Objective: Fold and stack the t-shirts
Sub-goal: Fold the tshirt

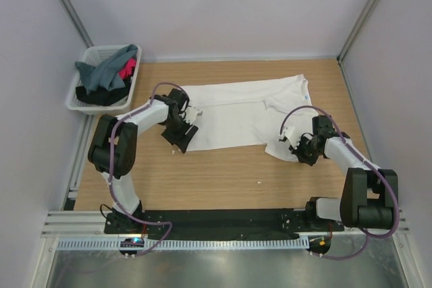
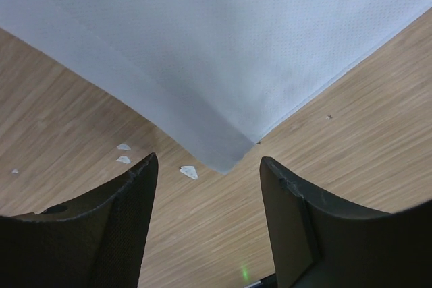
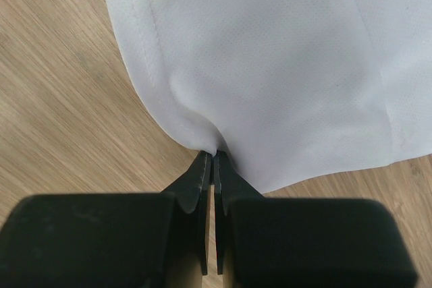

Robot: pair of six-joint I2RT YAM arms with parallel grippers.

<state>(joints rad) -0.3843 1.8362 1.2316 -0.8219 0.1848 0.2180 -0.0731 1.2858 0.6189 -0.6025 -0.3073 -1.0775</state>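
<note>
Wooden bench shows between the white t-shirt and the near edge; right tool pinches the shirt's near edge, left tool spread at its corner.

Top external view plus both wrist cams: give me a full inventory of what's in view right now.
white t-shirt: one, white, spread flat mid-table
grey-teal shirt: one, grey-teal, on top in the basket, draped over its rim
black shirt: one, black, in the basket's near end
pink-red shirt: one, pink-red, partly showing in the basket
basket: one, white lattice, far left corner
scraps: a few, white, on the wood by the shirt's corner
table: one, light wood
arms: two, black and white, at the near edge
left tool: one, black, open at the white t-shirt's corner
right tool: one, black, shut on the white t-shirt's edge
</note>
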